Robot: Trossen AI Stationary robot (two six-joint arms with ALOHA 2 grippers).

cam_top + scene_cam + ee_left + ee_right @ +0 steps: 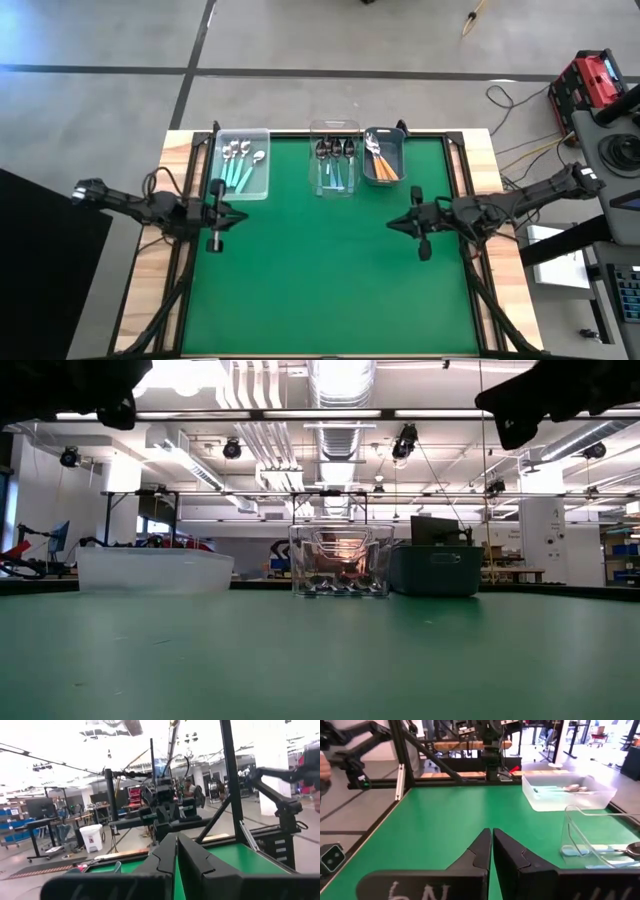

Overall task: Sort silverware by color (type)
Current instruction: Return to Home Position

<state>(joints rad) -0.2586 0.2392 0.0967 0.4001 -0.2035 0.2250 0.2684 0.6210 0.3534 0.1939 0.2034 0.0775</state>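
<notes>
The spoons (335,150) lie binned; I hover over the worktop (330,290).
My left fingers (162,856) and right fingers (479,854) pressed together; white scrawl (415,892), maybe "bN".

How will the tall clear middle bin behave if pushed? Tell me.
Probably light: the tall clear bin looks thin-walled and holds only a few blue-teal spoons. It stands taller than the grey bin, so a high push might tip it; a low one would likely slide it across the green mat.
</notes>
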